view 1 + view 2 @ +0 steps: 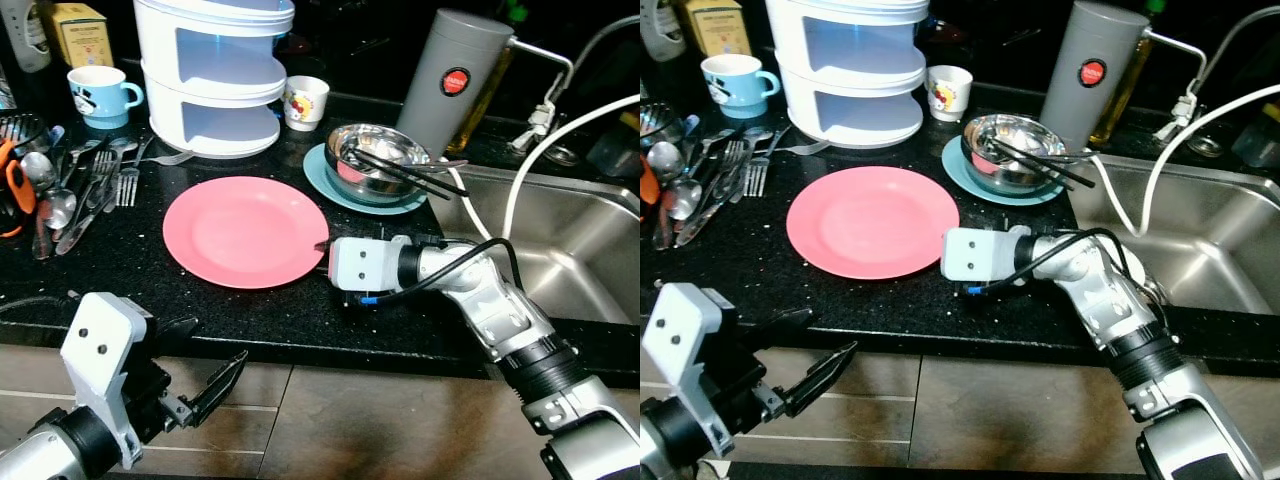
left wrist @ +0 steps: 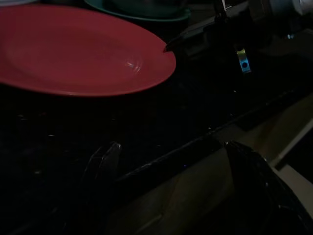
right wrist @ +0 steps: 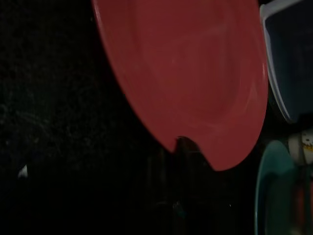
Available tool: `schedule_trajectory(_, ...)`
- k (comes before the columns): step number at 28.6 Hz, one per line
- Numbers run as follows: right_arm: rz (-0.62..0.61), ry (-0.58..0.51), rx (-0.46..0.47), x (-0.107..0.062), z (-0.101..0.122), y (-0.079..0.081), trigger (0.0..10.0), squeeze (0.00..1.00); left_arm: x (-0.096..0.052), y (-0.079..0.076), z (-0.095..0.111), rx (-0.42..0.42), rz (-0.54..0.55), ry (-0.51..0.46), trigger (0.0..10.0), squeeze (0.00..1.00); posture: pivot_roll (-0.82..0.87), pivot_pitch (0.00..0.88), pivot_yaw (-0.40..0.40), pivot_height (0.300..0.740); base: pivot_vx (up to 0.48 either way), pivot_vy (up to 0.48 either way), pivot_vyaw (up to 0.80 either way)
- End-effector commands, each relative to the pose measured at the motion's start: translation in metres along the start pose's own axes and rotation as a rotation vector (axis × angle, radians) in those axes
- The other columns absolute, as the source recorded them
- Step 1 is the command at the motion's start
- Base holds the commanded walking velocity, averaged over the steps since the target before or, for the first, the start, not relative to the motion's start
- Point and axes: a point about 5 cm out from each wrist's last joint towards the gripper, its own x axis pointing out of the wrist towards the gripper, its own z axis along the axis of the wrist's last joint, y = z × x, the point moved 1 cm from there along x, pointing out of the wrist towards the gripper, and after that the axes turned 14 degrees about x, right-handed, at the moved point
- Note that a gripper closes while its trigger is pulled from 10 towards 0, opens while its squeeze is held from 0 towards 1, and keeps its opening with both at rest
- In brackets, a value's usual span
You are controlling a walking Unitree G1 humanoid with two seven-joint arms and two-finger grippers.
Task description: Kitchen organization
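my right gripper (image 1: pixel 322 246) pinches the pink plate (image 1: pixel 245 230) rim | my left gripper (image 1: pixel 205 368) hangs spread by the counter's front edge

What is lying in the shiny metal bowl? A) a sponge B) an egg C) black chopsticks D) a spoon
C: black chopsticks lie across the metal bowl, which sits on a teal plate near the sink.

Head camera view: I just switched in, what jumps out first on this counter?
The pink plate lies flat in the middle of the black counter, with the right gripper at its rim nearest the sink. Behind it a steel bowl holding black chopsticks sits on a teal plate. The left gripper hangs open by the counter's front edge.
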Motion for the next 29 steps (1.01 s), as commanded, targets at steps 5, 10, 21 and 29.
schedule_trajectory(5, -0.018, -0.043, -0.007, 0.004, 0.0, 0.005, 0.0, 0.0, 0.002, -0.003, 0.004, 0.011, -0.028, -0.007, 10.0, 0.0, 0.28, 0.0, -0.114, 0.74, 0.0, 0.0, 0.0)
schedule_trajectory(10, -0.064, -0.111, 0.027, 0.006, 0.006, 0.002, 0.0, 0.0, 0.004, -0.002, 0.005, 0.015, -0.029, -0.012, 10.0, 0.0, 0.27, 0.0, -0.111, 0.74, 0.0, 0.0, 0.0)
schedule_trajectory(21, -0.156, -0.585, 0.511, -0.003, 0.049, -0.022, 0.0, 0.0, 0.013, 0.004, 0.014, 0.046, -0.003, -0.072, 10.0, 0.0, 0.26, 0.0, -0.101, 0.74, 0.0, 0.0, 0.0)
schedule_trajectory(29, -0.17, -0.884, 0.807, -0.012, 0.065, -0.029, 0.0, 0.0, 0.018, 0.006, 0.019, 0.053, -0.002, -0.105, 10.0, 0.0, 0.26, 0.0, -0.098, 0.74, 0.0, 0.0, 0.0)
